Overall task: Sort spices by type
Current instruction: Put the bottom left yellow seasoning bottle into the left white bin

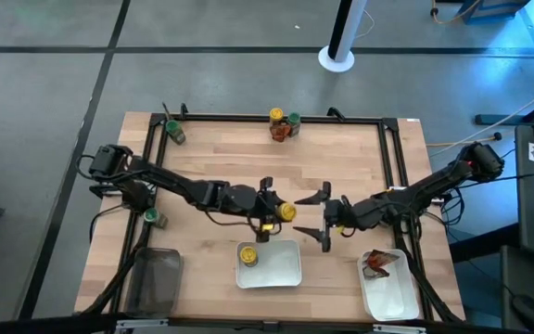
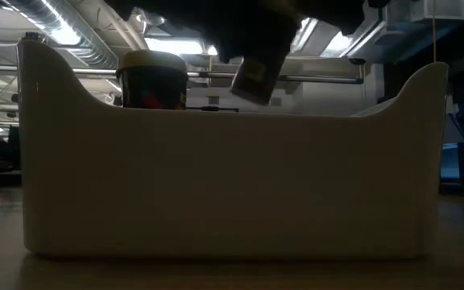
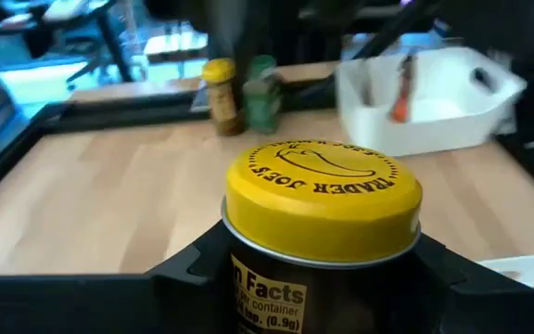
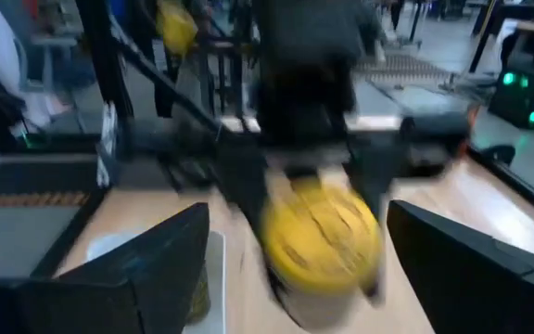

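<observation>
Currently, a yellow-capped jar (image 1: 286, 212) is being clamped by the left gripper (image 1: 273, 211) beside the wide-open right gripper (image 1: 322, 216) above the middle tray (image 1: 290, 269), where a collision or early release is being risked.

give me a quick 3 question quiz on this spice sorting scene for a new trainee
1. True or false: the left gripper is shut on a yellow-capped jar.
2. Which white tray holds the red-orange packets? A) middle tray B) right tray C) neither
3. Fill in: the jar already standing in the middle tray has a ____ cap.

Key:
1. True; the left wrist view shows the jar between its fingers.
2. B; the packets lie in the right tray.
3. Yellow; see the jar in the tray. The right gripper hangs open nearby, holding nothing.
</observation>
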Robot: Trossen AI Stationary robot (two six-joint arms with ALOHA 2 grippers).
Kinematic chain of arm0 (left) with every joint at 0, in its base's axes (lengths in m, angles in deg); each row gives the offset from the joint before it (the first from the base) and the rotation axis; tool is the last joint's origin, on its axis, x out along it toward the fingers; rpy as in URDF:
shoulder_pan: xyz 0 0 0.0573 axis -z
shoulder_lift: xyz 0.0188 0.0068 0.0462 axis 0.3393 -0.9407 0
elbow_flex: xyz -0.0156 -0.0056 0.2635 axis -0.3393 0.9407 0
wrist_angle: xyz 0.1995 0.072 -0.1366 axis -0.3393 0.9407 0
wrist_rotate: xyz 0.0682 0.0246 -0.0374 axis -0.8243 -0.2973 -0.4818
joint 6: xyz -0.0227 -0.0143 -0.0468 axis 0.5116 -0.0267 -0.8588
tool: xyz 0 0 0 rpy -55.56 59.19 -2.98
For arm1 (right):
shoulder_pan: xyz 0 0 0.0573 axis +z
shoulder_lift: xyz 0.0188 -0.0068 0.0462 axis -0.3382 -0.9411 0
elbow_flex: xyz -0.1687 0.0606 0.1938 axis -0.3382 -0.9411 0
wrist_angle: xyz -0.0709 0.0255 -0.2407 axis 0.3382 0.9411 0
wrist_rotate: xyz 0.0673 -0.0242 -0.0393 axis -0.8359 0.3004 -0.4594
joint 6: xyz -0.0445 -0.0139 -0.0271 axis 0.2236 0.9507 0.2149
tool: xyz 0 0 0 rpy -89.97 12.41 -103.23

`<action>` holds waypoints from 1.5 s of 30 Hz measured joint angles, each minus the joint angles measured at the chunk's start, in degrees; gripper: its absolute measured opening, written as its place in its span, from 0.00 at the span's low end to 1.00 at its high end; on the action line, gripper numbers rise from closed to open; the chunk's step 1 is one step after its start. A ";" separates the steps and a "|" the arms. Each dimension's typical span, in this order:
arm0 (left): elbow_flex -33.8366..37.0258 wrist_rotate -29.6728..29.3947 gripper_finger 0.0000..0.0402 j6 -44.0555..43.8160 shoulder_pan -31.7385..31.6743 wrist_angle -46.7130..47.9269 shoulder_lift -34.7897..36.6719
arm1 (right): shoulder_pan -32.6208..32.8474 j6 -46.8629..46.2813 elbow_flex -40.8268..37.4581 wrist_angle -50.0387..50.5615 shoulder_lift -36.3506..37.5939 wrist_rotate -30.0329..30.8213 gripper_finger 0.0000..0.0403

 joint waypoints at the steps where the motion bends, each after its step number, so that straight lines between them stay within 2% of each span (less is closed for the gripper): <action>1: 0.00 -0.07 0.43 -0.02 -0.02 0.25 0.00 | 0.01 0.35 0.00 -0.64 -0.06 -0.27 0.84; 7: -0.07 0.44 0.43 -0.28 0.14 -1.22 0.13 | 0.11 1.65 1.36 -0.66 0.49 -4.05 0.85; 12: 0.02 -0.02 0.43 0.27 0.25 -4.82 0.09 | -0.74 1.77 1.46 -0.58 -2.16 -1.72 0.85; 17: 0.03 0.02 0.43 0.10 0.44 -4.62 0.09 | -0.95 2.17 1.60 -1.94 -3.66 0.03 0.85; 22: -0.13 0.25 0.43 0.31 0.89 -6.06 0.24 | -0.98 4.82 1.40 -1.49 -3.25 4.71 0.85; 34: -0.02 0.87 0.43 1.27 1.07 -6.19 0.23 | -1.86 4.50 1.40 -4.18 -5.33 0.92 0.84; 40: -0.02 0.77 0.43 1.48 1.45 -6.76 0.17 | -2.91 4.69 1.40 -4.90 -5.34 -3.26 0.74; 45: -0.02 0.39 0.43 1.40 1.36 -6.38 0.15 | -2.99 4.57 1.40 -3.33 -5.31 -3.13 0.62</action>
